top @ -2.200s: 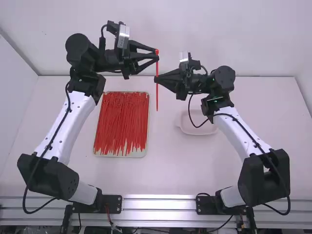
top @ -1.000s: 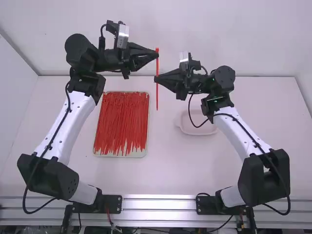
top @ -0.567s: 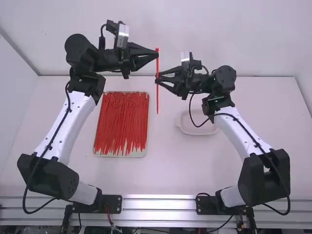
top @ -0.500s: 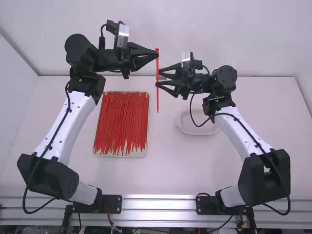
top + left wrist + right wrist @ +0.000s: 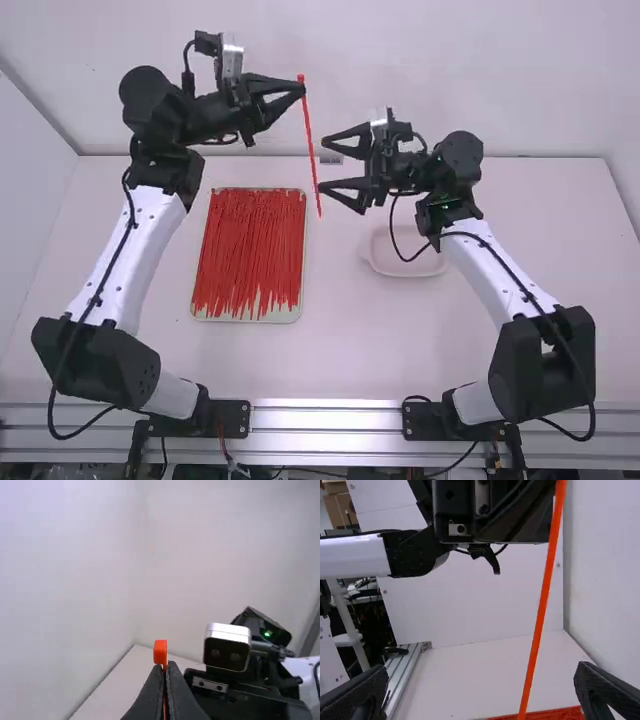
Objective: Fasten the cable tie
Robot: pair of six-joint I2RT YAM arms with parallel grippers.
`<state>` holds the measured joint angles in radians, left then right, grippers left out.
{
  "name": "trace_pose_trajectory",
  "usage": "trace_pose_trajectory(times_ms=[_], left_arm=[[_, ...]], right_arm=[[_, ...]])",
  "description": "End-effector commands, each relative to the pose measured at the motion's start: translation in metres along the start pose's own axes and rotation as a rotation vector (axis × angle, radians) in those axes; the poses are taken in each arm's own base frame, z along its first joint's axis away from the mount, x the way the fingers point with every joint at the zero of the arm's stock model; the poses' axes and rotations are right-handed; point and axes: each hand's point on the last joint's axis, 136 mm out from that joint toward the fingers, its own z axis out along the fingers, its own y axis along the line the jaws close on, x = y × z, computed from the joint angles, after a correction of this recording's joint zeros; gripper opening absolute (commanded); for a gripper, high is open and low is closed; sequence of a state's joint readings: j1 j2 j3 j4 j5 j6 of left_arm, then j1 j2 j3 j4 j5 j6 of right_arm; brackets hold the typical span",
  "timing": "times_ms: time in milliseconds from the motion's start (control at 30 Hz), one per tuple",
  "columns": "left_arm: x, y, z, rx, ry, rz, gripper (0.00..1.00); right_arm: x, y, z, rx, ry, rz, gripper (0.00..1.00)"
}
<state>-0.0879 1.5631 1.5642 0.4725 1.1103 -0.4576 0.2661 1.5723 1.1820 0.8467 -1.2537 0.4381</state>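
Tie [image 5: 311, 150] hangs in mid-air in the high view, slanting down from the left gripper [image 5: 293, 88], which is clamped on it just under its head. Its free tail ends just right of the far right corner of the tray [image 5: 298, 312]. The right gripper [image 5: 330, 165] sits just beside the strap, spread wide and holding nothing.

In the left wrist view the two fingers are pressed flat together with the strap between them, and the tie's head [image 5: 160, 651] stands just above their tips.

In the right wrist view the strap [image 5: 542, 615] crosses the wide gap between that gripper's own fingers, nearer one of them.

Held at one end only, the strap can swing. Closing off-centre would likely push it aside or twist it in the left pinch, so the tail would then miss the head's slot.
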Motion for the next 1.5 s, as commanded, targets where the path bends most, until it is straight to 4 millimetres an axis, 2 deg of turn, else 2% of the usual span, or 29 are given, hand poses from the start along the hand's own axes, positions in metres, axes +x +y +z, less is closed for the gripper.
trace_pose_trajectory(times_ms=[0,100,167,400,667,1000,1233,1367,1400,1467], left_arm=[[-0.010,0.012,-0.003,-0.077,-0.035,-0.006,0.02],[-0.010,0.020,-0.007,-0.106,-0.036,-0.019,0.02],[-0.010,0.023,-0.010,-0.118,-0.038,-0.023,0.02],[-0.009,0.032,-0.012,-0.160,-0.046,-0.058,0.02],[-0.006,0.052,-0.016,-0.229,-0.065,-0.105,0.02],[0.006,0.085,-0.011,-0.281,-0.062,-0.183,0.02],[0.026,0.122,0.006,-0.297,-0.002,-0.319,0.02],[0.043,0.129,0.015,-0.247,0.028,-0.462,0.02],[0.043,0.129,0.015,-0.247,0.028,-0.462,0.02],[0.052,0.133,0.013,-0.231,0.038,-0.568,0.02]], right_arm=[[0.000,0.000,-0.002,-0.003,0.003,-0.001,0.99],[0.002,0.004,-0.005,-0.029,0.016,-0.012,0.99],[0.000,0.006,-0.009,-0.046,0.019,-0.093,0.99],[-0.002,-0.004,-0.027,-0.011,0.023,-0.336,0.99],[-0.001,-0.006,-0.036,-0.014,0.033,-0.469,0.99],[0.004,0.007,-0.028,-0.086,0.035,-0.611,0.99],[0.006,0.008,-0.026,-0.095,0.033,-0.660,0.99],[0.012,0.004,-0.027,-0.093,0.042,-0.719,0.99],[0.012,0.004,-0.027,-0.093,0.042,-0.719,0.99],[0.018,0.003,-0.026,-0.095,0.047,-0.765,0.99]])
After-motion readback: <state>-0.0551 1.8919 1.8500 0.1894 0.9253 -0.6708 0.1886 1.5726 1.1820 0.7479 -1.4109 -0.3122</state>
